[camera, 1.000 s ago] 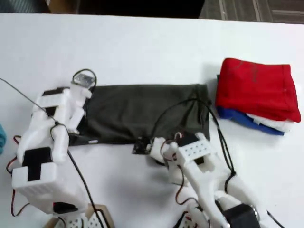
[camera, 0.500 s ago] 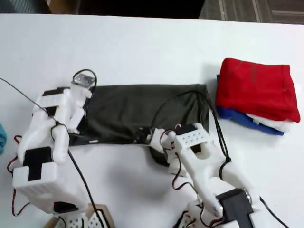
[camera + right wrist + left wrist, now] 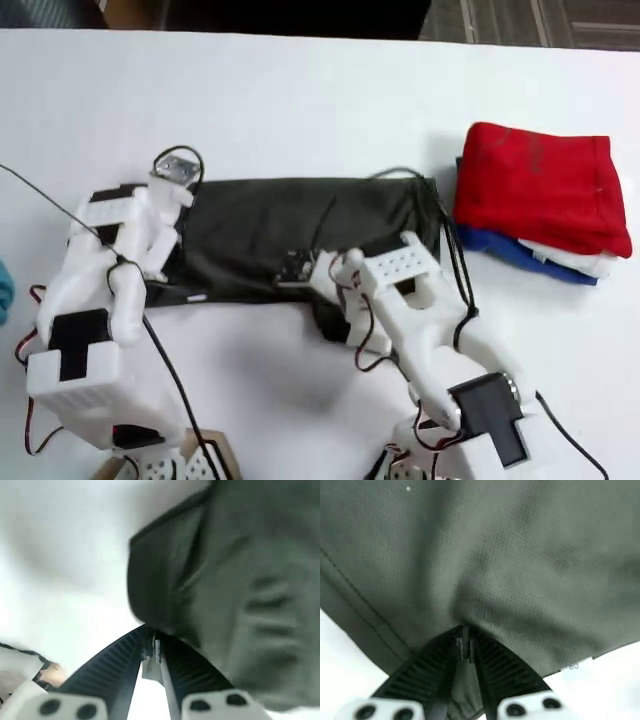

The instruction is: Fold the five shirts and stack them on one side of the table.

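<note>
A dark green shirt [image 3: 290,235] lies folded into a long strip across the middle of the table. My left gripper [image 3: 172,272] is at its left end, shut on the cloth [image 3: 485,580], with the jaws pinching a fold of fabric. My right gripper [image 3: 345,320] is at the strip's near edge toward the right, shut on a lifted corner of the same green shirt [image 3: 220,580]. A stack of folded shirts, red [image 3: 540,185] on top of blue [image 3: 500,248] and white, sits at the right side of the table.
The white table [image 3: 300,100] is bare behind the shirt. A bit of teal cloth [image 3: 4,290] shows at the left edge. Black cables [image 3: 440,225] from the right arm drape over the shirt's right end.
My right arm has moved away from the front edge and leftward, carrying the shirt's near-right corner up over the strip. The left arm has stayed still.
</note>
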Motion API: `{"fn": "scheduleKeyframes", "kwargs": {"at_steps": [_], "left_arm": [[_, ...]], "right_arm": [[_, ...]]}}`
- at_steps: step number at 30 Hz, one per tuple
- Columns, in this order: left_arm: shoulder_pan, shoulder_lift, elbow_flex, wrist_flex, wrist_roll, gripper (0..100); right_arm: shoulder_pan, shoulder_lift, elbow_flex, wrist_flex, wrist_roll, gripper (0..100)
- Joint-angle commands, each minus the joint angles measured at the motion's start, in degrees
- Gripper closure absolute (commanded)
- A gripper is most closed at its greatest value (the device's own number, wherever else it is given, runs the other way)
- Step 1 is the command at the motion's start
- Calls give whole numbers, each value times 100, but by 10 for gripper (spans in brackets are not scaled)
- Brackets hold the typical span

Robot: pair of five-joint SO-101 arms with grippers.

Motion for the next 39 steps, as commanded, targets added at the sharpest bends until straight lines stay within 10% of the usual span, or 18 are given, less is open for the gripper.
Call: {"fn": "scheduleKeyframes", "kwargs": {"at_steps": [1,24,28,39], "left_arm": [[18,44,40,-105,18,974],[35,44,40,-105,0,974],[35,44,40,-105,0,974],[44,44,40,-105,-9,974]], "right_arm": [[365,31,-923,505,290,978],[1015,1349,-4281,2070,431,951],[901,558,-3349,2237,501,810],[558,-1279,1090,-101,457,827]]}}
